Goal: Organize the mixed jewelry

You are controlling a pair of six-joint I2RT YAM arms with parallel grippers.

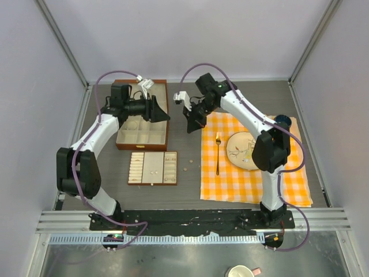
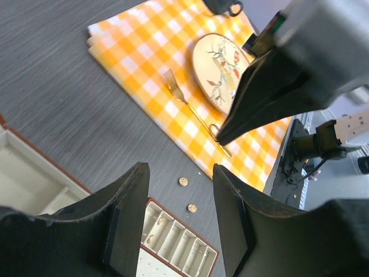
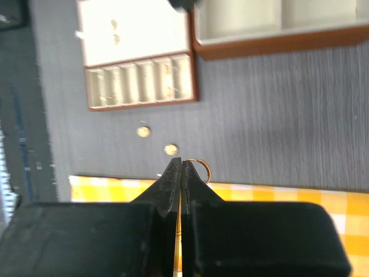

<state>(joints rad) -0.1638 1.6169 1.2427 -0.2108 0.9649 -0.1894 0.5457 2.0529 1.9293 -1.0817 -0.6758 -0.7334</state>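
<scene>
The right gripper (image 3: 181, 163) has its fingers pressed flat together. A thin hoop (image 3: 200, 161) juts out at their very tip and looks pinched by its edge. Just beyond that tip, on the dark table, lie the nearer gold stud (image 3: 170, 150) and, a little further out, the farther gold stud (image 3: 143, 131). They are near each other but not touching.

Past the studs sits the flat tray (image 3: 141, 104), brown-rimmed and cream inside. The row of narrow slots closest to this gripper holds a few small gold pieces (image 2: 151, 237), and tiny pieces (image 3: 115, 26) rest on the plain cream panel behind it. Beside the tray, further from the fingers, is the deeper wooden box (image 3: 277, 43), split into cream-lined compartments. Its contents are too faint to make out.

The left gripper (image 2: 181, 170) hangs above that box with its fingers spread apart and nothing between them. Both studs show in the gap ahead of it.

Under the right gripper's near side lies the orange checked cloth (image 3: 259, 193). It carries a fork (image 2: 184, 98) and a plate (image 2: 222, 69) painted with twigs and red marks.
</scene>
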